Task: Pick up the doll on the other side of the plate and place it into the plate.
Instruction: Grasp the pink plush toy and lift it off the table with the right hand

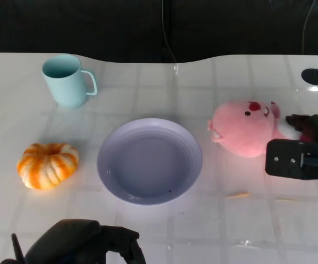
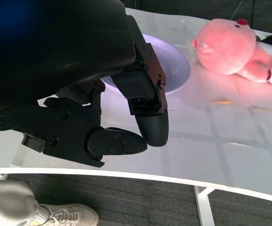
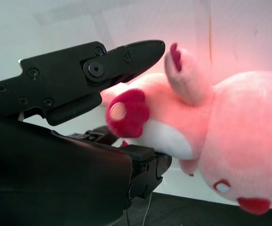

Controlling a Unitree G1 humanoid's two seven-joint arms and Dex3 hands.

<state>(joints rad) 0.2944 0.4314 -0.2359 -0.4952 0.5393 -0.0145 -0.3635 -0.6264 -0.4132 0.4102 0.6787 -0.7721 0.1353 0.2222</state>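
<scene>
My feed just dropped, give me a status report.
Left hand idle near table edge, fingers curled, holding nothing. Right hand at pink doll, fingers around its body; firm grip unconfirmed. Doll on table right of plate. Path unobstructed.

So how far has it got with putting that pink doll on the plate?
It is early on. The pink doll still lies on the table, to the right of the plate, which holds nothing yet. The right hand has reached the doll's body, with fingers on either side of it, though a firm grip isn't clear. The left hand waits at the near edge. Lifting, carrying and setting down remain.
</scene>
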